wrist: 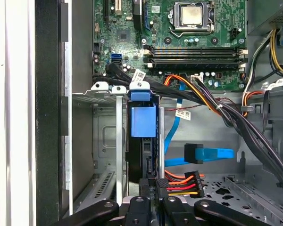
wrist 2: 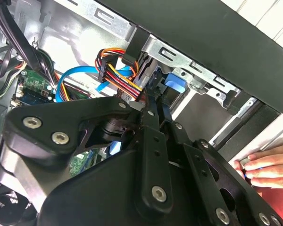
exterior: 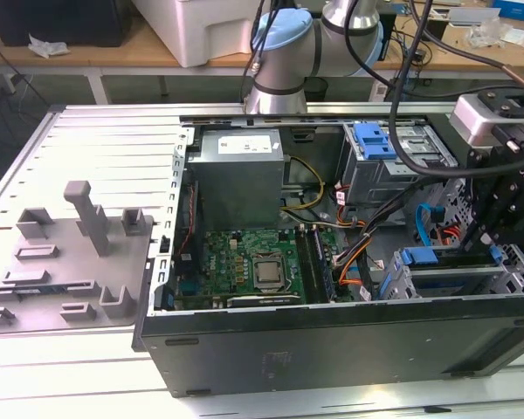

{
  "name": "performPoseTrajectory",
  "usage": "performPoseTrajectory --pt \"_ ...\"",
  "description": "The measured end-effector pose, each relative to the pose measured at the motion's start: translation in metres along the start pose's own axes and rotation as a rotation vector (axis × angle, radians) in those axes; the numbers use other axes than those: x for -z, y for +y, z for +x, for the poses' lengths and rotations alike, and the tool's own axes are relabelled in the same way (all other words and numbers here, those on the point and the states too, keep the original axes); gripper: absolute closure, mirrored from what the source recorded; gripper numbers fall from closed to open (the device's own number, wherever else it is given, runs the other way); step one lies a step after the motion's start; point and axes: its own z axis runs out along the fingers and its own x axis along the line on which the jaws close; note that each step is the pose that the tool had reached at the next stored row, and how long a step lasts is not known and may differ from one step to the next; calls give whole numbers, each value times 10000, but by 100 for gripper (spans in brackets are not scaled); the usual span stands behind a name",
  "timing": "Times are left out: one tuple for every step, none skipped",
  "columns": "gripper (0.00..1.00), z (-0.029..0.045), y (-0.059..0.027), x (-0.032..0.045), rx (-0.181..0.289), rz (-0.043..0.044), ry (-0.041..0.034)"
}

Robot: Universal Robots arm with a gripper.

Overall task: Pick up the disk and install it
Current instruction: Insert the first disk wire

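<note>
Carefully seating the disk in the drive cage, low and centre in the first wrist view and at the lower right of the exterior view. Gripping it edge-on, with the claw apparently closed on the near end of the thin dark slab. Showing the blue carrier tab at the far end, just beside the cage's folded metal lips.

Doing this well, as judged from these frames: holding the slab parallel to the two upright cage rails on either side, so that neither long edge of the carrier is riding up on a rail. Holding it along the slot's own line rather than across it. Letting the carrier's blue frame do the guiding.

Watching the wiring closely. Working just beside the orange, red and black power connector, with the blue data cable hanging near it toward the right of the frame and a thick dark bundle running above, between cage and motherboard. Risking a pinched lead or a snag if any of these is dragged into the slot.

Minding also a person's hand, resting on the edge of the table at the lower right of the second wrist view, near the claw's linkage.
</note>
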Motion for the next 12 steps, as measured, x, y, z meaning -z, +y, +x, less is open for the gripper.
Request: performPoseTrajectory --pt "83 0 0 -2 0 0 -1" --pt "83 0 0 -3 0 -1 -1" --pt "83 0 0 -3 0 0 0" --pt "83 0 0 -3 0 0 0" --pt "83 0 0 -3 0 0 -1" --pt "83 0 0 -4 0 0 -1" --pt "83 0 0 -4 0 -1 -2" --pt "83 0 0 -4 0 -1 -2" --pt "83 0 0 -4 0 0 -1" --pt "83 0 0 -5 0 0 -2" --pt "83 0 0 -5 0 -1 -1" --pt "83 0 0 -6 0 0 -1"
